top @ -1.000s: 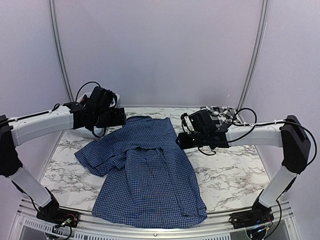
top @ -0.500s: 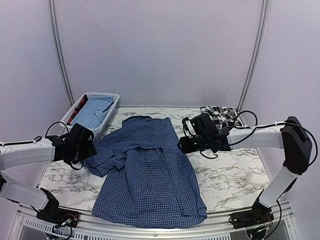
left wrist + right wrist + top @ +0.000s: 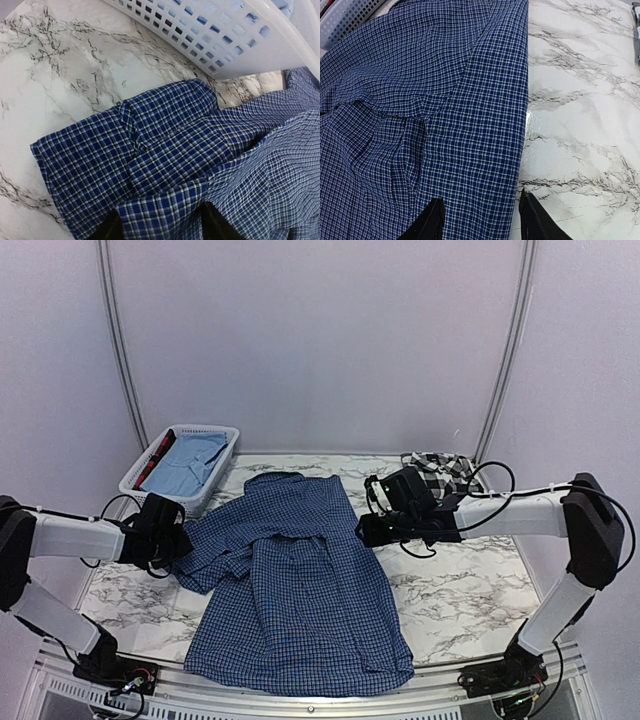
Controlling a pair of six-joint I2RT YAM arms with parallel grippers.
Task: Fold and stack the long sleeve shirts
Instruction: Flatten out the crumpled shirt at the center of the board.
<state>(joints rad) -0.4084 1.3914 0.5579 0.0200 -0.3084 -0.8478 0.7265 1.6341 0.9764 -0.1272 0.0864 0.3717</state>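
Note:
The dark blue checked shirt (image 3: 300, 580) lies spread on the marble table, collar toward the back, with one sleeve folded across its left side. My left gripper (image 3: 178, 545) is low at that sleeve's left end. In the left wrist view its gripper (image 3: 160, 232) has both fingers down on the shirt (image 3: 175, 140), a raised fold of cloth between them, the jaws still apart. My right gripper (image 3: 365, 530) rests at the shirt's right edge. Seen from the right wrist, that gripper (image 3: 480, 220) is open and straddles the edge of the shirt (image 3: 420, 100). The black-and-white plaid shirt (image 3: 440, 465) lies crumpled at the back right.
A white slatted basket (image 3: 200, 428) stands at the back left, holding a light blue cloth (image 3: 190, 465) and a red item (image 3: 155, 458). Its wall (image 3: 225, 35) is just beyond the sleeve. Bare marble (image 3: 460, 590) lies right of the blue shirt.
My left arm has swung down from in front of the basket to the sleeve's left end, and its jaws have narrowed around the cloth. The right arm has barely moved.

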